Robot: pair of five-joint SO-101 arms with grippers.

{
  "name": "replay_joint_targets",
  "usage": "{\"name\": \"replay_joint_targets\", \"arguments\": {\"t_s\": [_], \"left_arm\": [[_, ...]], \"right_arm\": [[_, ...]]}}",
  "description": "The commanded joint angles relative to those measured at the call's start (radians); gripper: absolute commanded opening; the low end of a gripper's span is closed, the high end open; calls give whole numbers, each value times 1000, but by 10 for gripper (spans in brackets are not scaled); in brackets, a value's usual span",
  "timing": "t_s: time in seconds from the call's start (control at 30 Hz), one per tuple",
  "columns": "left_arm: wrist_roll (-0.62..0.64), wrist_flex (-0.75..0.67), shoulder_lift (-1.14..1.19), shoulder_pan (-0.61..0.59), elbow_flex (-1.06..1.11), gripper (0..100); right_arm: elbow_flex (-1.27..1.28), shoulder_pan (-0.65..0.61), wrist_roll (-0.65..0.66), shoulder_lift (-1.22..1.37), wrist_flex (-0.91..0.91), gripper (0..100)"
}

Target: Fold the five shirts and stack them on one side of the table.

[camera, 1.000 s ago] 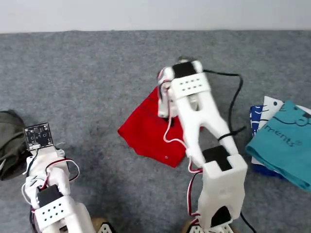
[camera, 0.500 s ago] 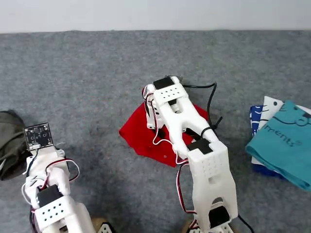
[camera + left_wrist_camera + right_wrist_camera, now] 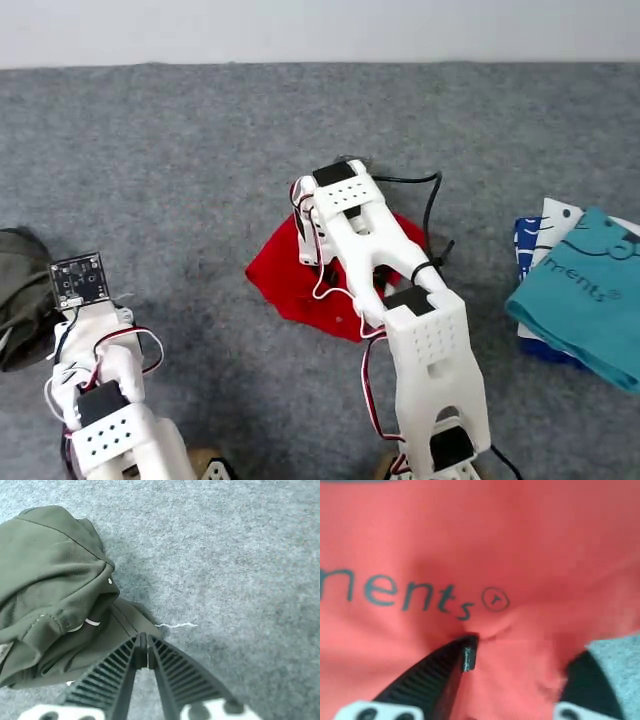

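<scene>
A red shirt (image 3: pixel 285 275) with dark lettering lies crumpled at the table's centre. My right gripper (image 3: pixel 330 215) hangs straight over it. In the right wrist view the right gripper (image 3: pixel 520 665) is open, its fingertips (image 3: pixel 466 656) pressed into the red shirt (image 3: pixel 470 545), with a fold of cloth between the jaws. A dark olive shirt (image 3: pixel 20 300) is bunched at the left edge. My left gripper (image 3: pixel 75 290) sits beside it; the left gripper (image 3: pixel 143 650) is shut and empty, just off the olive shirt (image 3: pixel 45 580).
A teal shirt (image 3: pixel 585 295) lies on top of a blue and white one (image 3: pixel 535 240) at the right edge. Grey carpet (image 3: pixel 180 160) covers the table. A black cable (image 3: pixel 432 205) loops from the right arm over the red shirt.
The right arm has drawn back and swung left over the red shirt, whose right side now shows beside it. Since half a second ago it has barely shifted. The left arm is still.
</scene>
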Motion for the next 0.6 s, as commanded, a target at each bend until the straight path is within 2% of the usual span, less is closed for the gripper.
{"name": "replay_joint_targets", "arguments": {"t_s": [0.0, 0.1, 0.3, 0.57], "left_arm": [[-8, -20, -2, 8, -4, 15], [-8, -20, -2, 8, -4, 15], [-8, -20, -2, 8, -4, 15], [-8, -20, -2, 8, -4, 15]], "right_arm": [[-8, 33, -6, 58, -24, 87], [-6, 38, -5, 58, -24, 5], [-12, 47, 5, 39, -8, 9], [-35, 117, 153, -160, 87, 9]]}}
